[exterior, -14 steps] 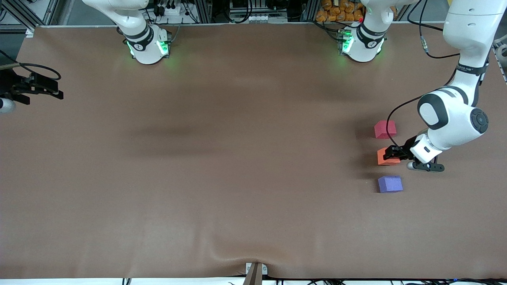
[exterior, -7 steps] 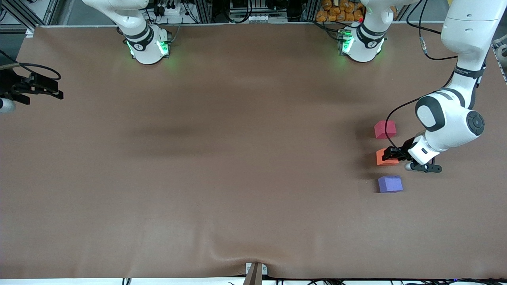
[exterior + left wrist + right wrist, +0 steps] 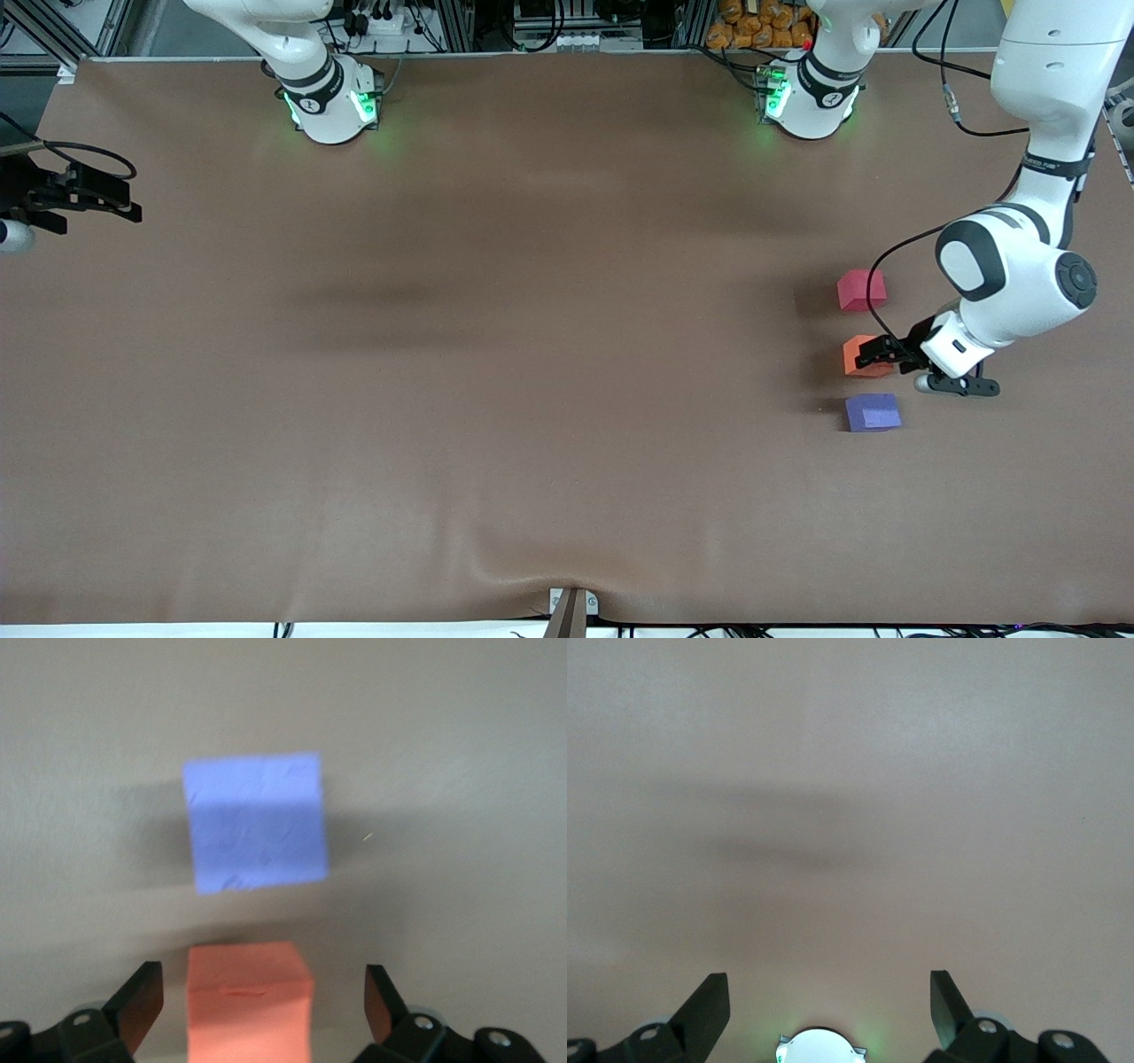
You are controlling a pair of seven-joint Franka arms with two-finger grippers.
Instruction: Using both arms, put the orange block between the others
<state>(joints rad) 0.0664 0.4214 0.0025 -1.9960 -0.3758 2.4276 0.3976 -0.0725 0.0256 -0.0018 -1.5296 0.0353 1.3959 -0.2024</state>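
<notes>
The orange block (image 3: 854, 357) rests on the brown table between the others: the red-pink cube (image 3: 861, 290) lies farther from the front camera and the purple-blue cube (image 3: 873, 413) nearer. My left gripper (image 3: 873, 354) is low at the orange block, open, one finger on either side of it. In the left wrist view the orange block (image 3: 251, 997) stands between the fingers (image 3: 140, 999) with a gap on each side, and the purple-blue cube (image 3: 257, 822) lies past it. My right gripper (image 3: 124, 197) waits open over the right arm's end of the table; its wrist view (image 3: 828, 1001) shows nothing between the fingers.
The three cubes form a short line near the left arm's end of the table (image 3: 532, 354). The arm bases (image 3: 332, 102) stand along the edge farthest from the front camera. The right arm's base (image 3: 821, 1047) shows in the right wrist view.
The left gripper has opened and let go of the orange block, which now sits on the table between the two cubes. The right arm has not moved.
</notes>
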